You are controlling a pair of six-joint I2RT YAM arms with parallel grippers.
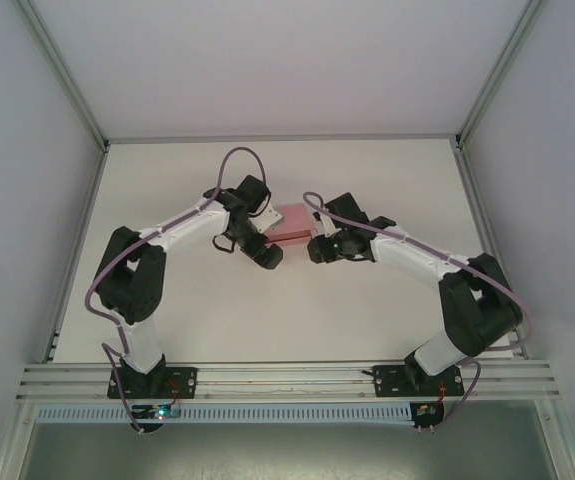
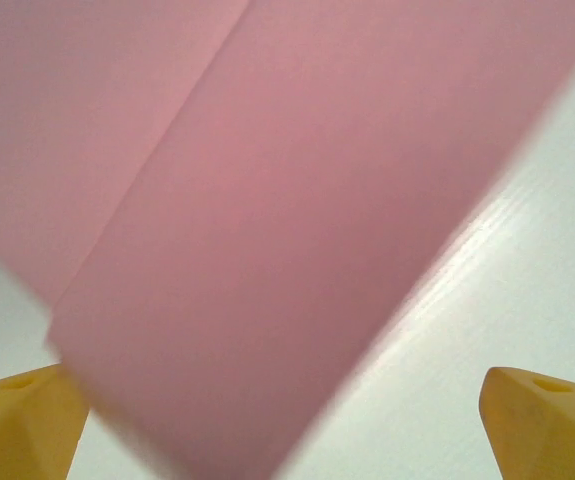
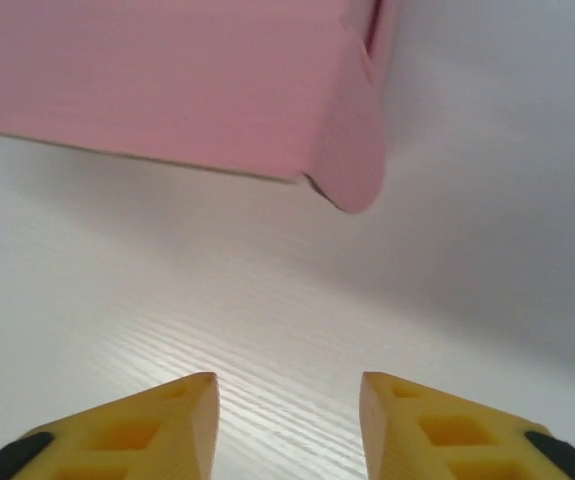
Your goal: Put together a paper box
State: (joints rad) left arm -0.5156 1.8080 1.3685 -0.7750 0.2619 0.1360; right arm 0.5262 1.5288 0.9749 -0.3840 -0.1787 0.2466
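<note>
The pink paper box (image 1: pixel 293 222) rests on the white table (image 1: pixel 367 320), folded into a low rectangular shape between my two grippers. My left gripper (image 1: pixel 273 222) is at its left end. In the left wrist view the box (image 2: pixel 267 230) looms very close and blurred, and my left gripper (image 2: pixel 287 445) is open, with its yellow fingertips (image 2: pixel 17 425) spread wide to either side of the box's near corner. My right gripper (image 3: pixel 289 430) is open a short way back from the box (image 3: pixel 167 80), with only bare table between its fingers. A rounded flap (image 3: pixel 352 165) sticks out at the box's near corner.
Grey walls and an aluminium frame (image 1: pixel 287 380) enclose the table. Both arm bases are bolted to the front rail, and purple cables loop over the arms. White tabletop lies around the box on all sides.
</note>
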